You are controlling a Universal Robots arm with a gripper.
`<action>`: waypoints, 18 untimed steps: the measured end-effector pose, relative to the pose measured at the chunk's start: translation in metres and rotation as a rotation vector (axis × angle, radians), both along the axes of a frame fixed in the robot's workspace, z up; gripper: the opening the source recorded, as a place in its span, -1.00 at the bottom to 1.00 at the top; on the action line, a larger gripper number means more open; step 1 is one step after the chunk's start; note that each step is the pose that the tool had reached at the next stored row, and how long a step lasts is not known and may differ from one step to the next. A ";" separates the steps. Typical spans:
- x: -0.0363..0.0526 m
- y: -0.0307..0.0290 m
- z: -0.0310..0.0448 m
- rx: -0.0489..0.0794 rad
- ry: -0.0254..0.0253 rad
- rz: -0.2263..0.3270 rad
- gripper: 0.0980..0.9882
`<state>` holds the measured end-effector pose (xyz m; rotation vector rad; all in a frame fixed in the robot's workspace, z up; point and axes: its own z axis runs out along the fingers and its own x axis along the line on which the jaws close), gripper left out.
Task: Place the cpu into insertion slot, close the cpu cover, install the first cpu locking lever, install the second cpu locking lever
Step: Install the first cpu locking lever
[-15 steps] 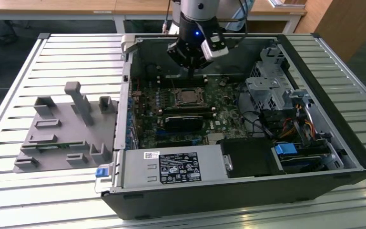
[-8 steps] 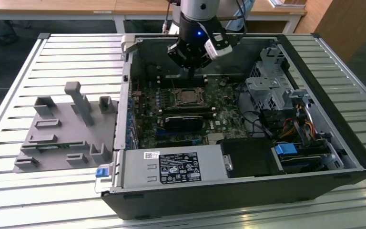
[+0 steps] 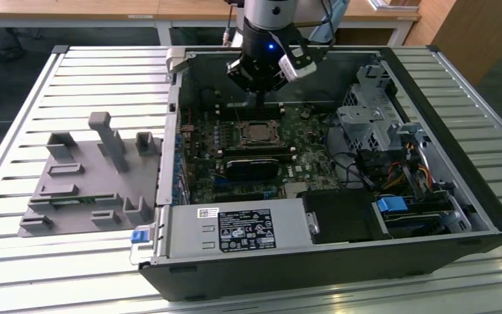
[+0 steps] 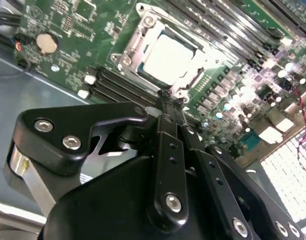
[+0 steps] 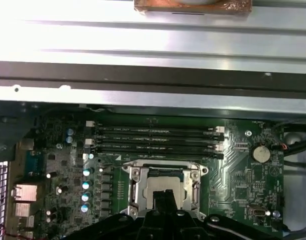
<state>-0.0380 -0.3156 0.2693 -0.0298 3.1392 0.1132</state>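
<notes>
As the arm hangs over the open black metal computer case (image 3: 321, 278), the exterior view shows the black two-fingered gripper (image 3: 263, 103) low above the green circuit board (image 3: 314, 171). The small square insertion slot (image 3: 240, 133) with its silvery rim lies just at six o'clock of it. A grey plastic parts tray (image 3: 76, 190) sits close by, at nine o'clock of the case.

In the second wrist view the flat square cpu (image 4: 165, 59), dull silver-grey on top, sits in the slot. The thin silvery cpu cover (image 4: 137, 41) frames it and seems lowered. The fingers are drawn together to a narrow point, with nothing seen between them.

In the first wrist view that point hovers over the cover's edge. Placement looks done, and the work seems to be at the cover or levers. Whether either lever is latched I cannot tell. A move here calls for a small, steady push.
</notes>
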 end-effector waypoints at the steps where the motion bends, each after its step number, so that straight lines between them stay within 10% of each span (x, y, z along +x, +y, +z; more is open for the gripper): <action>1: -0.0036 0.0000 -0.0001 0.000 -0.0009 0.000 -0.98; 12: -0.0282 0.0000 -0.0045 0.000 -0.0050 -0.001 -0.98; 18: -0.0496 0.0000 -0.0059 0.000 -0.0204 -0.001 -0.98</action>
